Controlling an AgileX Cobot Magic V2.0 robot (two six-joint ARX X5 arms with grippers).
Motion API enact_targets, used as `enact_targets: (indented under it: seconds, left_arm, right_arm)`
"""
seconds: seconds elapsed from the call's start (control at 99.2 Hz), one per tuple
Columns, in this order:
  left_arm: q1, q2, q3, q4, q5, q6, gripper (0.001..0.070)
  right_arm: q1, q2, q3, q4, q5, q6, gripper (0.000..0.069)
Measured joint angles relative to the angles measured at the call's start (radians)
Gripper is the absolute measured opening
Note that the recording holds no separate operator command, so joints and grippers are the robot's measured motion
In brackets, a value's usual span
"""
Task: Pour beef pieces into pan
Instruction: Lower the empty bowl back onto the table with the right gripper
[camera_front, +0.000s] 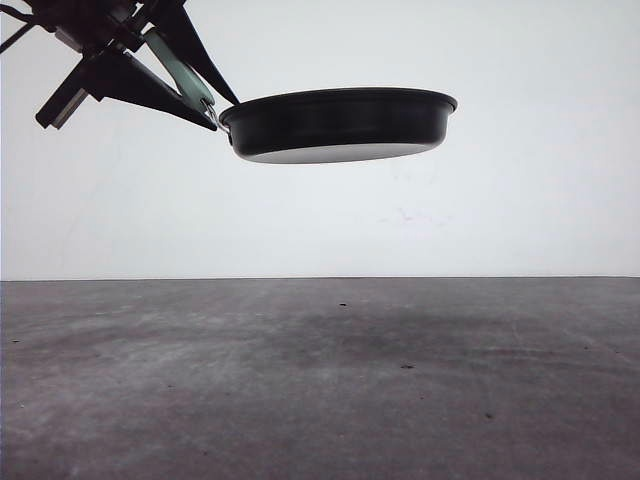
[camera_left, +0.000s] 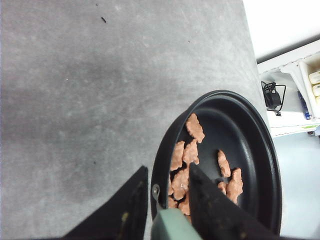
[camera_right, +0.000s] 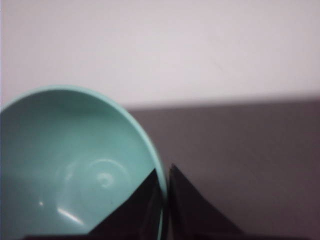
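The shallow black pan (camera_front: 340, 120) hangs level, high above the table, and my left gripper (camera_front: 214, 108) is shut on its mint-green handle (camera_front: 180, 72). In the left wrist view the beef pieces (camera_left: 186, 165), small reddish-brown chunks, lie inside the pan (camera_left: 250, 130), mostly on the side nearest the handle (camera_left: 172, 227). There my left gripper (camera_left: 168, 167) has one finger on each side of the handle. My right gripper (camera_right: 164, 169) is shut on the rim of a teal bowl (camera_right: 75, 150), one finger inside and one outside. Nothing lies in the part of the bowl that shows.
The grey table (camera_front: 320, 380) stretches wide under the pan, with a white wall behind it. Past the table's edge, the left wrist view shows a white shelf with small items (camera_left: 300, 90) and a black device (camera_left: 272, 96).
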Motion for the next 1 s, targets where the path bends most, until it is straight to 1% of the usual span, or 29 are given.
enact_targets:
  seconds: [0.091,0.151,0.272,0.413,0.524,0.585,0.675,0.806,0.998]
  left_arm:
    - [0.000,0.000,0.000,0.000,0.000,0.014,0.0114]
    - [0.000,0.000,0.000,0.006,0.000,0.018,0.0113]
    - [-0.001,0.000,0.000,0.029,0.000,0.020,0.0113]
    - [-0.008,0.001,0.000,0.031,0.000,0.021,0.0113]
    - [-0.015,0.002,0.000,0.036,0.001,0.021,0.0113]
    - [-0.017,0.002,0.000,0.036,0.000,0.021,0.0113]
    - [-0.021,0.002,0.000,0.036,0.000,0.021,0.0113]
    - [-0.025,0.002,0.000,0.036,0.000,0.022,0.0113]
    - [-0.025,0.002,0.000,0.035,0.000,0.022,0.0113]
  right_arm:
    - [-0.117,0.006,-0.019,-0.172,-0.058,0.013,0.0016]
    - [-0.197,0.011,-0.061,-0.233,-0.128,0.013,0.0016]
    - [-0.339,0.022,-0.192,-0.249,-0.242,0.015,0.0016]
    - [-0.431,0.030,-0.345,-0.247,-0.304,0.021,0.0016]
    - [-0.455,0.031,-0.436,-0.238,-0.311,0.021,0.0016]
    - [-0.455,0.031,-0.456,-0.235,-0.314,0.021,0.0016]
    - [-0.455,0.031,-0.459,-0.215,-0.317,0.021,0.0016]
    - [-0.455,0.031,-0.459,-0.181,-0.362,0.020,0.0016]
    - [-0.455,0.031,-0.459,-0.172,-0.364,0.020,0.0016]
